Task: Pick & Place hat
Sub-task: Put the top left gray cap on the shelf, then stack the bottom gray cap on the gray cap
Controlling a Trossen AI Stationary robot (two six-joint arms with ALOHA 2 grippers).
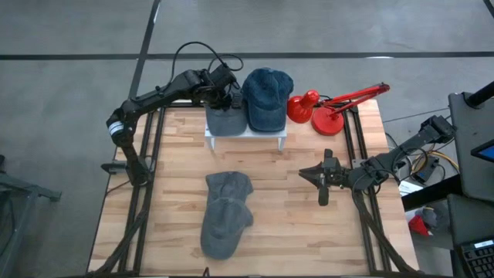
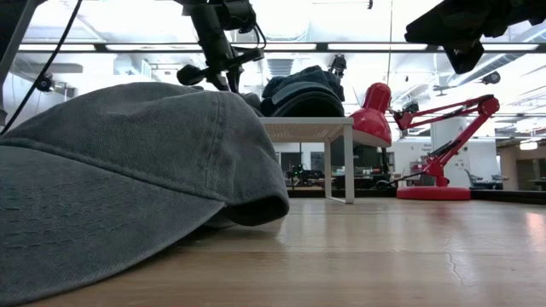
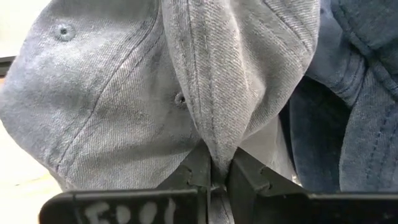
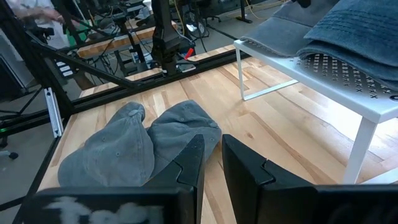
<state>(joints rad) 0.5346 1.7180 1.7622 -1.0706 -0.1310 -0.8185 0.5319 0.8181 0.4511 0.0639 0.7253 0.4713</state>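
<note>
A grey hat (image 1: 225, 118) lies on the white shelf (image 1: 245, 136) at the table's far side, next to a blue hat (image 1: 268, 96). My left gripper (image 1: 225, 91) is over the grey hat's far part, shut on its cloth (image 3: 214, 158). Two more grey hats (image 1: 225, 212) lie against each other on the table's middle; the nearer one (image 2: 128, 196) fills the low view. My right gripper (image 1: 323, 185) hovers right of them, its fingers (image 4: 194, 165) nearly together with nothing between. My left gripper pinches a raised fold of the grey hat's crown (image 3: 214, 158), along a seam, between its two fingers (image 3: 196, 171). The fingers come slanting down from the far left. The hat's near part rests on the shelf; the cloth rises in a ridge at the fingers.
A red desk lamp (image 1: 332, 108) stands right of the shelf, its head (image 1: 299, 106) close to the blue hat. Bare wood (image 1: 285, 232) lies to the right of the hats on the table. Black frame rails (image 1: 147, 177) run along both table sides.
</note>
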